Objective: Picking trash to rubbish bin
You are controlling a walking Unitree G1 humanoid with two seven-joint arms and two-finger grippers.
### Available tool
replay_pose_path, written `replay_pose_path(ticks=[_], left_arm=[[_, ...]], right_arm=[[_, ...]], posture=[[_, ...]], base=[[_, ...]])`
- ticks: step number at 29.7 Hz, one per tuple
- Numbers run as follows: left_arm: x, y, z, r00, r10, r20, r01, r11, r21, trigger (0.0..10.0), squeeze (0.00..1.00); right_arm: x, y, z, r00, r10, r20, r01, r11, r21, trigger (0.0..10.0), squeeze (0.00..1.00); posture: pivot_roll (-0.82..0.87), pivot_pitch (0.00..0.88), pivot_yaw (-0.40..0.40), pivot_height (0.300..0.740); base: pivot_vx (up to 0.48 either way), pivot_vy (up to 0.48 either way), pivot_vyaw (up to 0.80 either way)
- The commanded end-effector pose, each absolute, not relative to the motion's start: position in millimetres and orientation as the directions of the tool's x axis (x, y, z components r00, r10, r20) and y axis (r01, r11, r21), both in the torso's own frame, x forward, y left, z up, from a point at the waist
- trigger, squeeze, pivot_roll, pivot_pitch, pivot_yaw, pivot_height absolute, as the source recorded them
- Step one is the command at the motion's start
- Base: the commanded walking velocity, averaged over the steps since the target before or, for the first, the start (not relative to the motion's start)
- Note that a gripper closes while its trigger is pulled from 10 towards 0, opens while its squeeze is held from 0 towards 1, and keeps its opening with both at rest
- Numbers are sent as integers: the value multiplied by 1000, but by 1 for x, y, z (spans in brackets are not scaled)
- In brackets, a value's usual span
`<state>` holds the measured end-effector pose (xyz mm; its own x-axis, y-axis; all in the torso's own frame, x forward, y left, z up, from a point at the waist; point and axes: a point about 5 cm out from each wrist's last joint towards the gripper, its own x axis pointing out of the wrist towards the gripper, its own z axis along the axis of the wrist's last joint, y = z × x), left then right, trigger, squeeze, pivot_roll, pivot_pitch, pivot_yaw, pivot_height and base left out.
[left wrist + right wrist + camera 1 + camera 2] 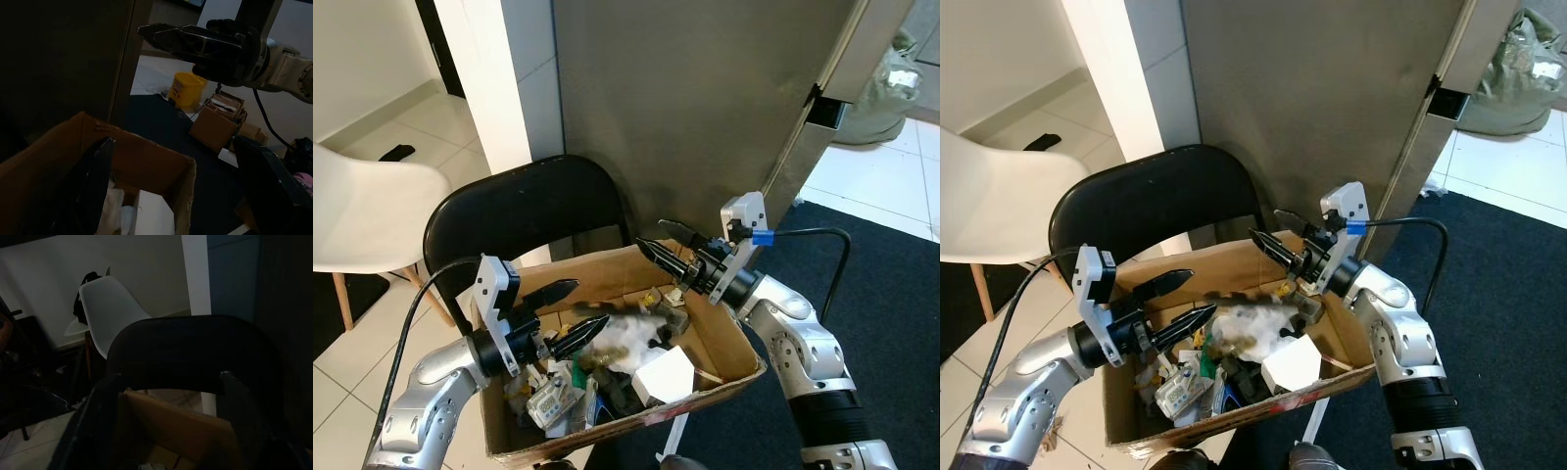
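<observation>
1. A cardboard box [710,338] is sitting on a black chair [524,211], its long axis running from the robot's lower left up toward its right, open top facing up.
2. The box is holding mixed trash [597,367]: crumpled wrappers, small cartons and a white block [668,374] leaning near the front wall.
3. A pale, blurred piece [626,333] is lying on top of the heap, between the two hands; its shape and direction cannot be made out.
4. The left hand [582,313] is hovering over the box's left part, fingers spread apart and pointing right, grasping nothing.
5. The right hand [656,240] is hanging above the back wall, fingers parted, pointing left, released.
6. A white chair [367,211] is standing to the left, and a grey panel [695,98] is rising behind the box.
</observation>
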<state>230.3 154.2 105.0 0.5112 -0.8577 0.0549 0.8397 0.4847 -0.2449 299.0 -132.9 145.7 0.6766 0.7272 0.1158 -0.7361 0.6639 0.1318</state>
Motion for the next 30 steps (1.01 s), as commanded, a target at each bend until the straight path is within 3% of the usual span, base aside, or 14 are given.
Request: replay_pose_path(ticks=[1, 4, 5, 9, 30], left_arm=[[229, 154, 105, 509, -859, 52, 841, 483, -244, 10000, 0], [229, 155, 104, 514, -856, 50, 838, 488, -244, 10000, 0], [229, 155, 103, 515, -856, 48, 837, 490, -245, 10000, 0], [229, 155, 102, 517, -855, 41, 835, 493, -247, 10000, 0], [227, 149, 109, 510, -859, 40, 841, 488, -233, 10000, 0]], right_arm=[[299, -134, 144, 689, 716, 110, -725, 677, 129, 10000, 1000], [299, -134, 144, 693, 713, 110, -721, 680, 134, 10000, 973], [299, -134, 144, 692, 714, 109, -722, 679, 135, 10000, 0], [299, -135, 144, 693, 713, 108, -721, 680, 137, 10000, 0], [300, -134, 144, 696, 710, 109, -717, 682, 143, 10000, 0]], posture=[[27, 0, -6, 740], [27, 0, -6, 740], [27, 0, -6, 740], [27, 0, -6, 740], [26, 0, -10, 740]], base=[[0, 0, 0], [0, 0, 0], [0, 0, 0], [0, 0, 0], [-336, 0, 0]])
